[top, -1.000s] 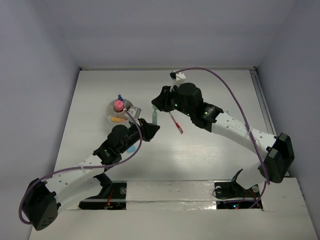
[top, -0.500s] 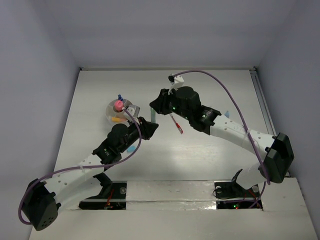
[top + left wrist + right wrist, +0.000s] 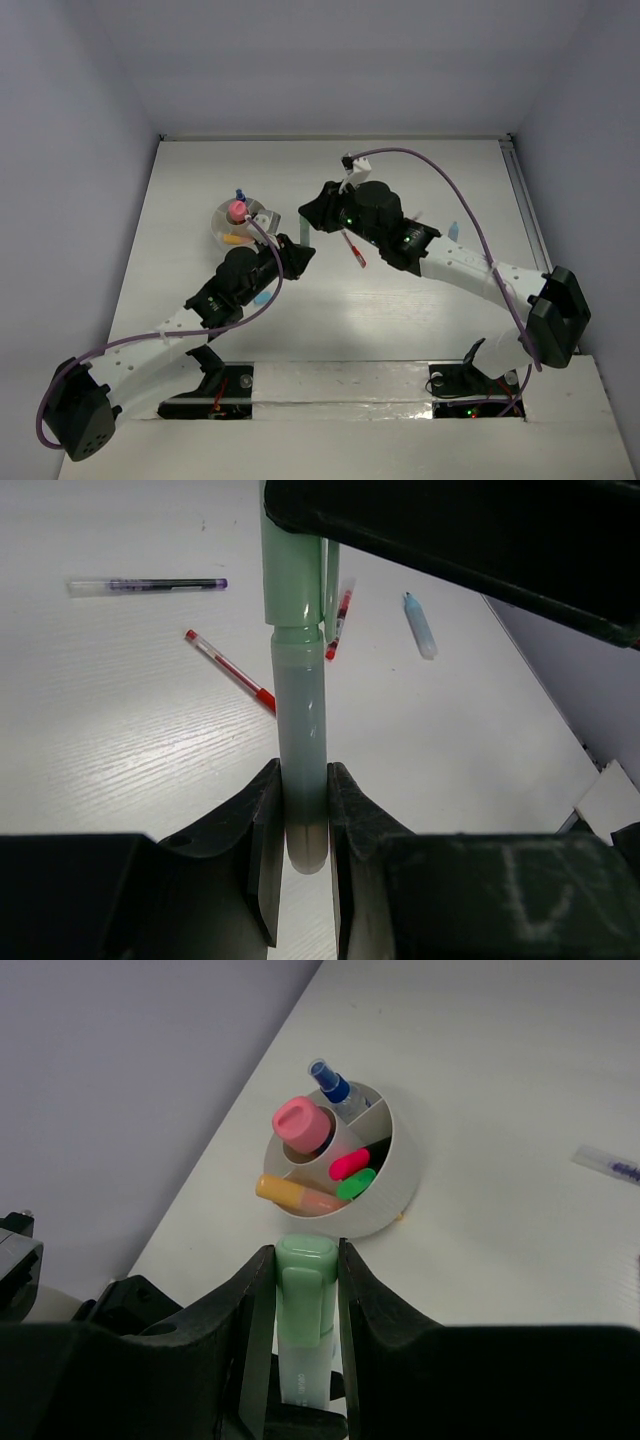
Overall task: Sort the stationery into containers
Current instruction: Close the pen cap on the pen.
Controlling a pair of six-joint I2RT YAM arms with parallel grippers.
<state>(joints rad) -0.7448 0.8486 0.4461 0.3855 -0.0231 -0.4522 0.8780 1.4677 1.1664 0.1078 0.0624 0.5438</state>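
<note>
Jaws: left gripper [image 3: 303, 810] pinches the tail end of the green marker [image 3: 300, 710], right gripper [image 3: 305, 1280] pinches its cap end. The marker spans the two mid-table, just right of the cup [image 3: 400, 1175], which holds a pink marker [image 3: 303, 1125]. A red pen [image 3: 230, 670] lies on the table [image 3: 120, 740].

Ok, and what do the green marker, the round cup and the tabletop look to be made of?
Green marker: plastic, likely; pale translucent barrel with a soft sheen, opaque mint cap. Cup: probably moulded white plastic, matte, with thin dividers inside. Tabletop: white-painted or laminated wood, going by the fine grain lines; hard to say which.
</note>
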